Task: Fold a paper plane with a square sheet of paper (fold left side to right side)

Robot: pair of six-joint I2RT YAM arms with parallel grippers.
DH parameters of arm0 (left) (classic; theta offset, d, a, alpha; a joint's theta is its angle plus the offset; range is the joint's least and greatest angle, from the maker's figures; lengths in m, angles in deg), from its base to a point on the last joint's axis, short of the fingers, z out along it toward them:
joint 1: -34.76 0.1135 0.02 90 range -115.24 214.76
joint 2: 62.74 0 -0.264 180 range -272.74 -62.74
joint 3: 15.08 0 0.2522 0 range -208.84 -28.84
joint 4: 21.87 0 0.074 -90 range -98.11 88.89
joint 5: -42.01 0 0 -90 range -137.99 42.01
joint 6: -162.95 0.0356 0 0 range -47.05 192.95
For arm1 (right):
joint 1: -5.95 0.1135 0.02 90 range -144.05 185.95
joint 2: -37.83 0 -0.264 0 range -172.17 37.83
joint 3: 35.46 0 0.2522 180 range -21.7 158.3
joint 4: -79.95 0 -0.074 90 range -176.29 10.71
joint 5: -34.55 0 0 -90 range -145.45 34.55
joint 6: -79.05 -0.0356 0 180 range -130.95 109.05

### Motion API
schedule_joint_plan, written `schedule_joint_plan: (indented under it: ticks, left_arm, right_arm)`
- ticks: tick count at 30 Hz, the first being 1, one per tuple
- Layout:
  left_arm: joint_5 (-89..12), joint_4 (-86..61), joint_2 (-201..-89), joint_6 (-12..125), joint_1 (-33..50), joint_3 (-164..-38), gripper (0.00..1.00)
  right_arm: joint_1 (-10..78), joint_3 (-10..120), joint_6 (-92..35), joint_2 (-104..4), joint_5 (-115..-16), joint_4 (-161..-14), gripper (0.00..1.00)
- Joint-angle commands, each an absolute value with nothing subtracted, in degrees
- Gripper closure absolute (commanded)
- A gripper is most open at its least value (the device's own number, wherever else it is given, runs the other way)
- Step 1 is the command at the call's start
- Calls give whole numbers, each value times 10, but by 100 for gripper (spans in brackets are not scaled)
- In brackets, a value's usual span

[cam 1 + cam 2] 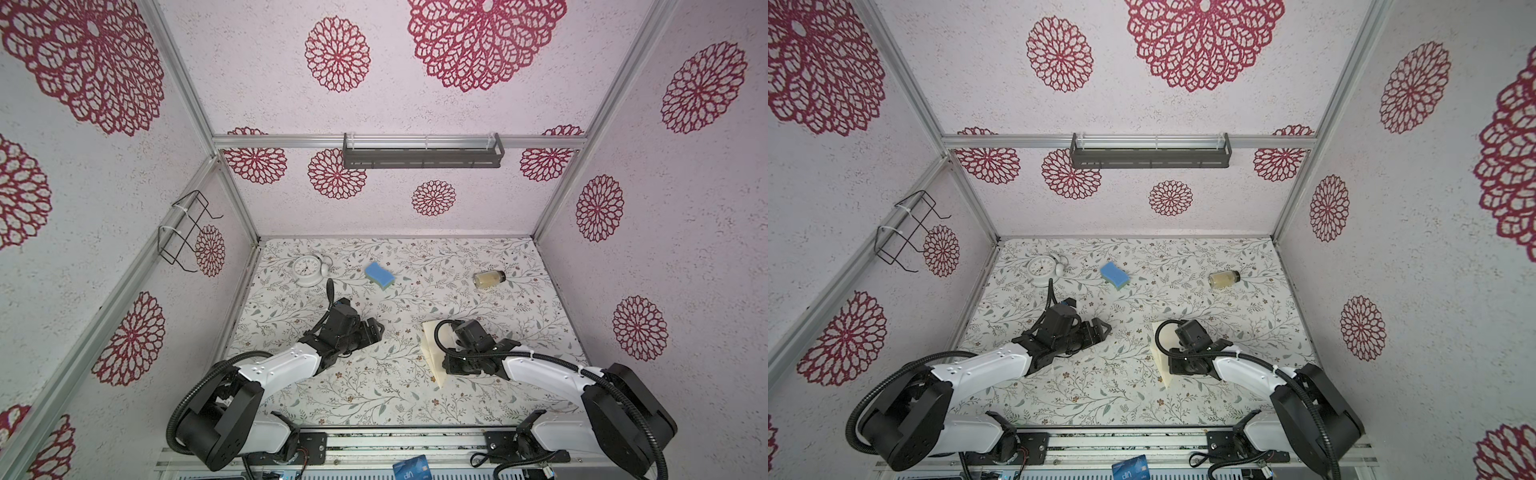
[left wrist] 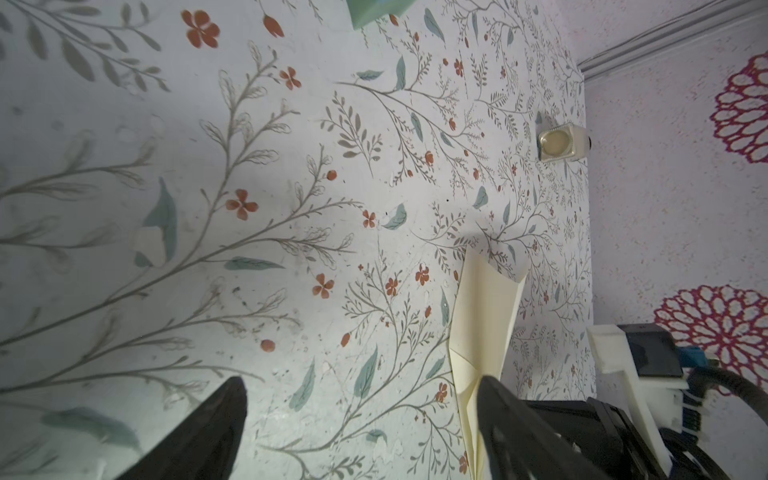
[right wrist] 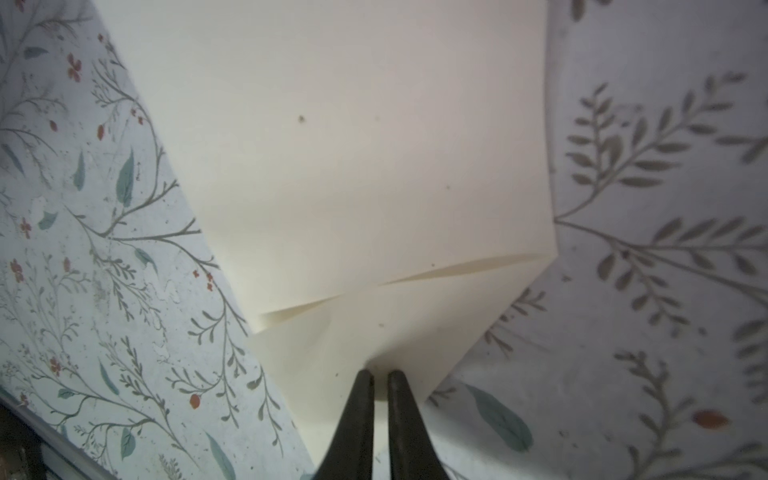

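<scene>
Seemingly light, floppy and easily creased, the part-folded cream paper (image 1: 430, 351) stood tilted off the desk (image 1: 365, 399) right of centre, best pinched at its edge, where the right tool (image 3: 379, 376) nipped it narrowly while the left tool (image 2: 361, 380) gaped empty.

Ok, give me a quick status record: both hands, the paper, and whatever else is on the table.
right hand: shut, pinching an edge of the folded paper
left hand: open, holding nothing, apart from the paper
folded paper: cream, creased with layered flaps, appears raised off the table at the held end
far side of table: white clock, blue sponge, jar lying on its side, none touched by either hand
</scene>
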State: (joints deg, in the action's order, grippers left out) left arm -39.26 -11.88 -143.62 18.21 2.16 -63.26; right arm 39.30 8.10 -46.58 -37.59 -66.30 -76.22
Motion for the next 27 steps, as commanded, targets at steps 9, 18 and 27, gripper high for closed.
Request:
schedule_joint_plan:
  ticks: [9,18,27]
  left_arm:
    - [-356,-183,-1530,175,-16,-698,35]
    - [-340,-187,-1559,174,-36,-735,68]
    - [-346,-194,-1584,167,-79,-763,82]
  right_arm:
    - [435,26,-674,-374,-655,-911,90]
    - [510,53,-774,-423,-601,-973,90]
    - [510,97,-735,-390,-609,-922,87]
